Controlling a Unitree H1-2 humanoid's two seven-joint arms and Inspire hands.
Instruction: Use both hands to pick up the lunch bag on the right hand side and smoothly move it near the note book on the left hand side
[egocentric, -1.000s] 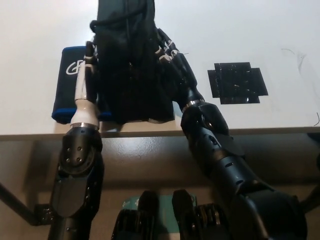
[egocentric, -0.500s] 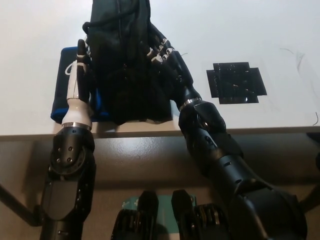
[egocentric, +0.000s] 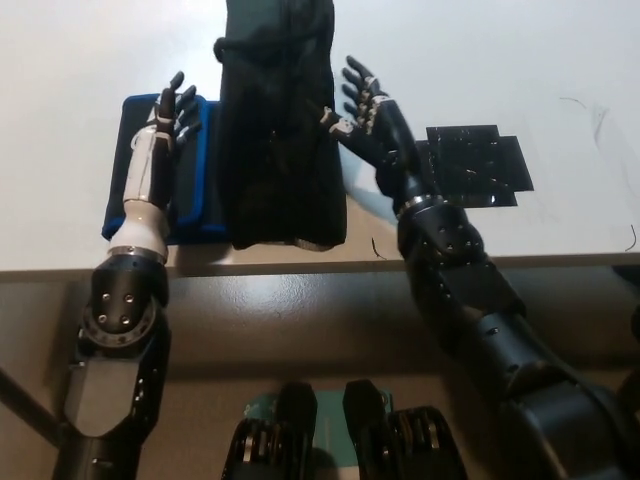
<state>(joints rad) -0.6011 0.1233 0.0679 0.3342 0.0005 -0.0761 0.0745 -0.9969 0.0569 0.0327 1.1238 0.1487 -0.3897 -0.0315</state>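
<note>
Both hands have let go and pulled away from the lunch bag. The left hand and right hand are open, fingers spread. The bag stands on the surface, touching the blue notebook, so the move looks done

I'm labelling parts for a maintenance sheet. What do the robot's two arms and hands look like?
The left hand is white with dark fingers on a white forearm and a black upper segment dotted with screws. The right hand and arm are black, with pale marks at the knuckles.
</note>
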